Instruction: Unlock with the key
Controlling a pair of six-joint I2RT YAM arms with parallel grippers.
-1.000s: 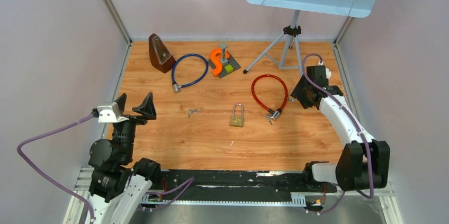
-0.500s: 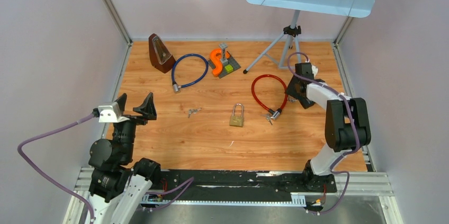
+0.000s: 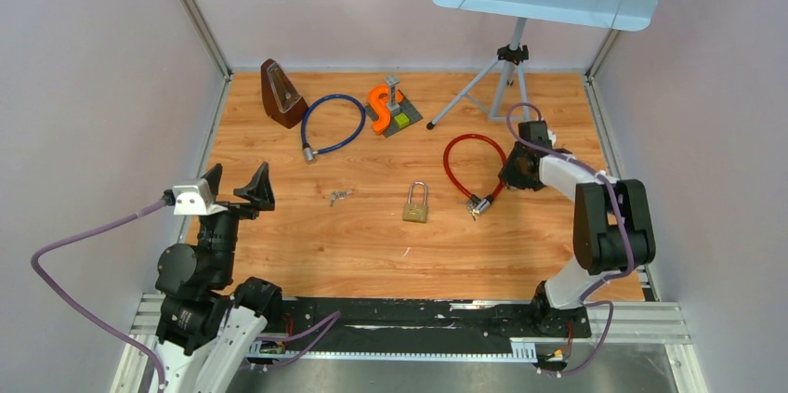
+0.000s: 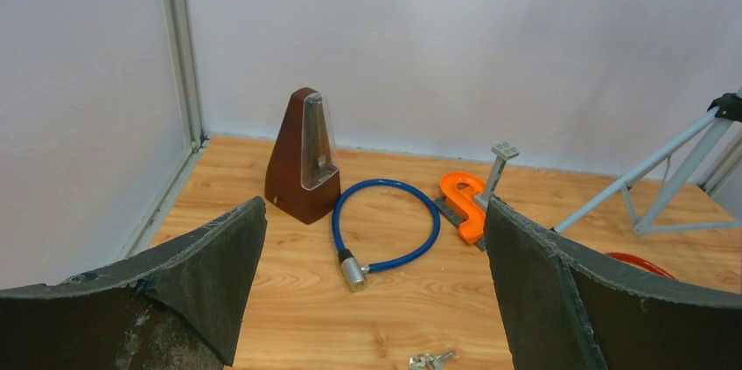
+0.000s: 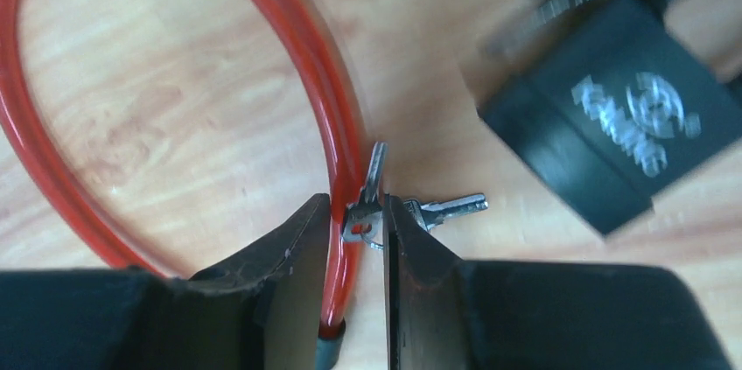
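Right gripper (image 5: 356,212): jaws narrow around the small silver key (image 5: 374,179) by the red cable lock (image 5: 293,42), near the right edge of the wooden desk (image 3: 307,244). Can't tell if it's pinched. Left gripper (image 4: 372,300): jaws wide.

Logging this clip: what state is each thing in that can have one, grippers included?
left gripper: wide open, empty
right gripper: fingers either side of key bunch, grip unclear
key bunch: on table beside red cable lock
red cable lock: loop closed, lying flat
blue cable lock: loop closed
brass padlock: shackle shut, lying flat
loose keys: on table, untouched
metronome: upright
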